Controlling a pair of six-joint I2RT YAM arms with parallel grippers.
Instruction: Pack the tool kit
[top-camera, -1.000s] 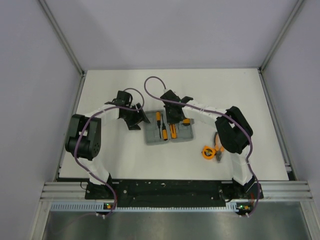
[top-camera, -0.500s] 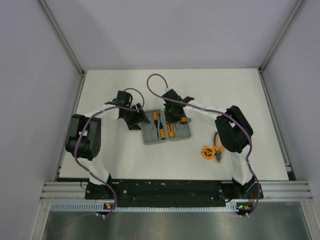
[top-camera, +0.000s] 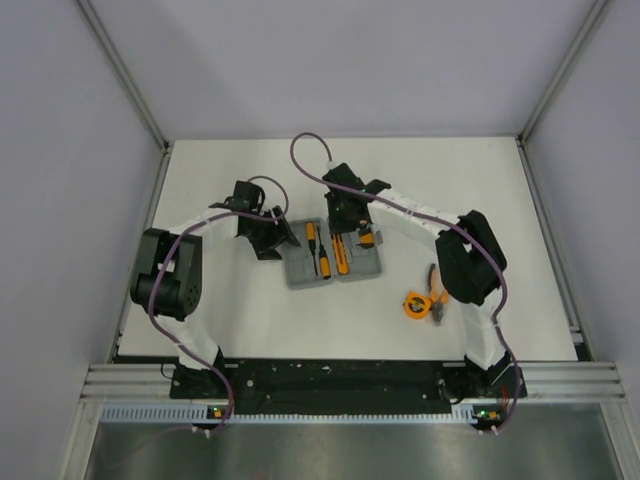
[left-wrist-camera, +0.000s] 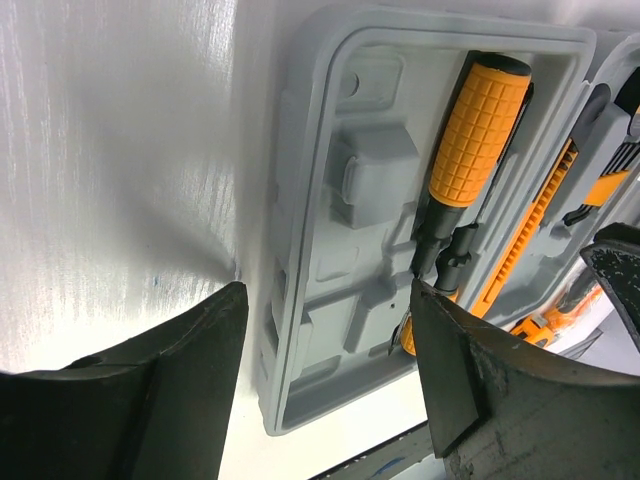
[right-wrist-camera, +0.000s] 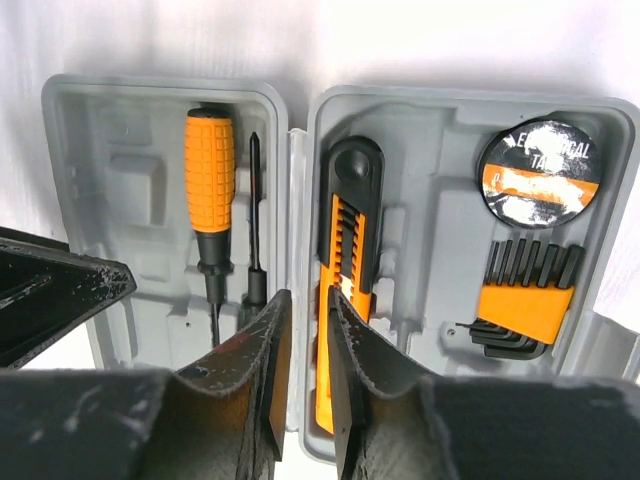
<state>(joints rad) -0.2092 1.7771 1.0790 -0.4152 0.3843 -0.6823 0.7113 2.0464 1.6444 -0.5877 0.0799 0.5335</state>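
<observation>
A white table (top-camera: 480, 190) fills the middle of the top view. Pale lilac walls (top-camera: 340, 60) and aluminium posts (top-camera: 122, 75) box it in, and a rail (top-camera: 560, 380) runs along the bottom. The grey case (top-camera: 297, 270) lies open at the centre. The only writing is on the black tape roll (right-wrist-camera: 538, 175), upper right in the right wrist view. It reads roughly "ELECTRICAL TAPE", partly glared out. The left gripper (left-wrist-camera: 325, 300) gapes wide astride the case's left edge and holds nothing. The right gripper (right-wrist-camera: 308, 295) is nearly closed over the hinge; whether it pinches it, I cannot tell. The tape measure (top-camera: 416, 303) and pliers (top-camera: 437, 288) lie on the table, lower right of the case.
</observation>
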